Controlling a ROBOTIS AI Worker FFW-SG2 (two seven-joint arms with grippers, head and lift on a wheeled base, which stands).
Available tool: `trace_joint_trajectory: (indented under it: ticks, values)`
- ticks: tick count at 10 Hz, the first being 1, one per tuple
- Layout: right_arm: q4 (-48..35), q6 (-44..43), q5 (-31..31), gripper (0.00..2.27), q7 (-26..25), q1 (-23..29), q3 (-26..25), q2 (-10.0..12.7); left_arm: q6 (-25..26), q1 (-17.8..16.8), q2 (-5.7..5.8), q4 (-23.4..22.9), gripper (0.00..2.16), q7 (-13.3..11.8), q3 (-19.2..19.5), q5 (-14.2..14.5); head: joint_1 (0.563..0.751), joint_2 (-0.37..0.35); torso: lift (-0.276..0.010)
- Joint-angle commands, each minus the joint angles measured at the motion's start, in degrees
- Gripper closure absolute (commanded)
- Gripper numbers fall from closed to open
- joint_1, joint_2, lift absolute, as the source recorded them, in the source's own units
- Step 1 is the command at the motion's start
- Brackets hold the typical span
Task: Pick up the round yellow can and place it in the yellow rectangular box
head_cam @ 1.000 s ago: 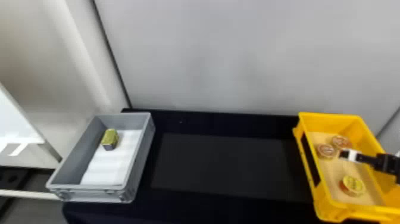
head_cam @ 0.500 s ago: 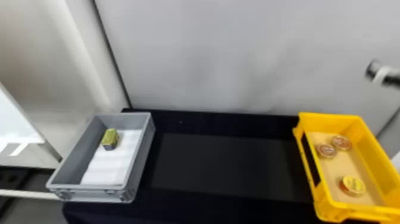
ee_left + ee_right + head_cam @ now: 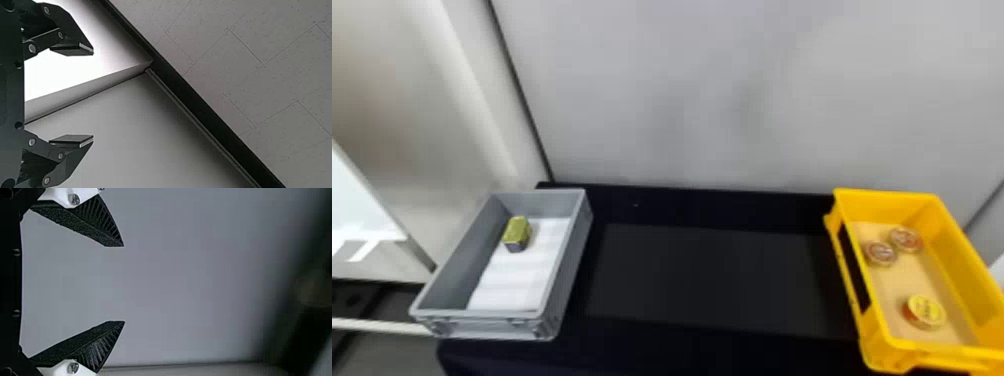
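In the head view the round yellow can [image 3: 925,312] lies in the near part of the yellow rectangular box [image 3: 880,325], on its tan bottom. Two reddish round cans, one [image 3: 880,253] beside the other [image 3: 905,239], lie farther back in the same box. My right gripper [image 3: 124,284] stands open in the right wrist view, with nothing between its fingers and a plain grey surface beyond. Open and holding nothing, my left gripper [image 3: 93,95] faces a wall and ceiling tiles in the left wrist view.
At the left end of the black table [image 3: 722,280] is a grey box [image 3: 567,280] with a white lining and a gold-green rectangular tin [image 3: 517,233] inside. A grey wall [image 3: 732,100] rises behind the table.
The right arm, over the yellow box a second ago, rose up and away to the right and has left the head view. The cans and boxes have stayed in place.
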Motion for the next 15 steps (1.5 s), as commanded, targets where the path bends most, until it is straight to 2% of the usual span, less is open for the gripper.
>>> trace_joint_trajectory:
  ticks: [1,2,3,5,15]
  values:
    - [-5.48,-5.1,10.73,0.08,0.92,-10.27,2.51,-2.62,0.49,-0.46,1.09,-0.52,0.45,0.03,0.57,-0.01,0.734,0.091,0.0]
    - [-6.89,-5.89,10.9,0.08,-4.44,-13.52,6.11,-7.71,0.58,-0.46,1.36,-0.6,0.45,0.03,1.1,-0.01,0.734,0.091,0.0]
    - [-7.59,-6.68,12.31,0.08,-6.2,-16.68,8.31,-10.88,0.67,-0.46,1.62,-0.78,0.45,0.03,1.45,-0.01,0.734,0.091,0.0]
    - [-8.29,-6.95,13.1,0.08,-6.82,-19.85,10.68,-12.99,1.54,-0.46,2.85,-1.4,0.45,0.03,1.8,-0.01,0.734,0.091,0.0]
    - [-7.59,-7.74,13.1,0.07,-8.31,-18.62,12.62,-12.81,1.81,-0.11,3.12,-1.48,0.45,0.03,1.62,-0.01,0.734,0.091,0.0]
